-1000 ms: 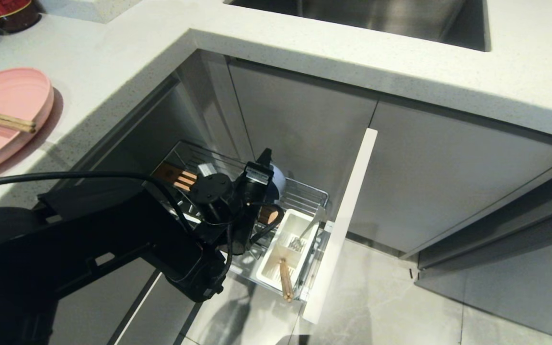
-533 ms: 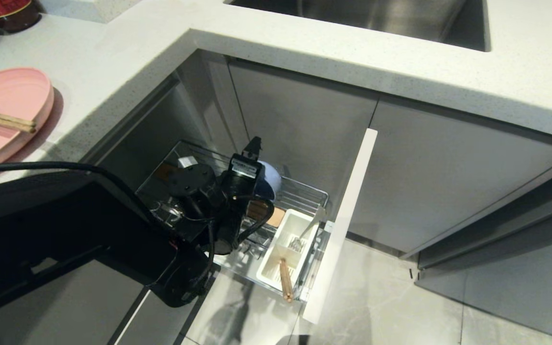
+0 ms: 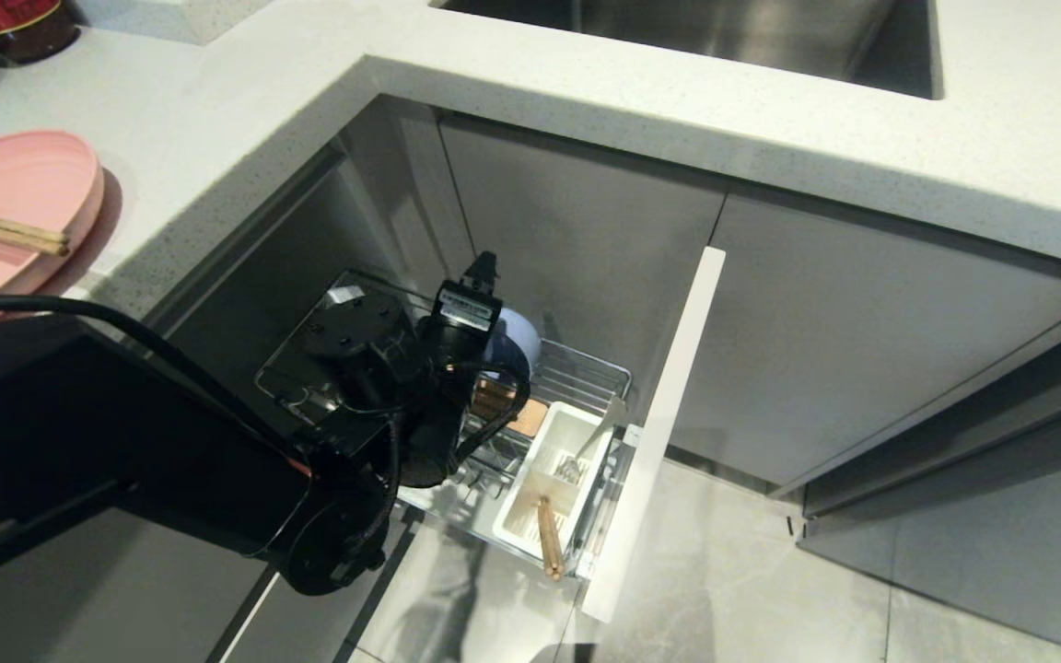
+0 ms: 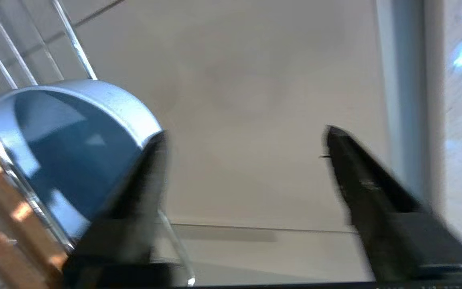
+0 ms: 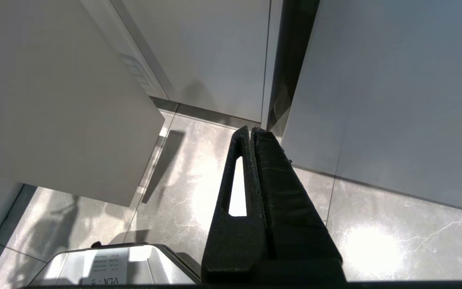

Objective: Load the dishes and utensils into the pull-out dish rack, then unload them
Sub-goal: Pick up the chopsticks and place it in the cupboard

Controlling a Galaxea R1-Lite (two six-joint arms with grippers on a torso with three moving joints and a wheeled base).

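The left gripper stands wide open and empty, having drawn up and back from the light-blue bowl, which stays on edge in the pull-out dish rack. The left wrist view shows one finger just beside the bowl's rim. Only the head view shows chopsticks in the white cutlery box. The right gripper hangs closed above the floor.

The left claw stands with fingers spread over the pull-out dish rack; clear space lies between them. The light-blue bowl is near one finger. The white front panel bounds the rack's far side; the desk overhangs above
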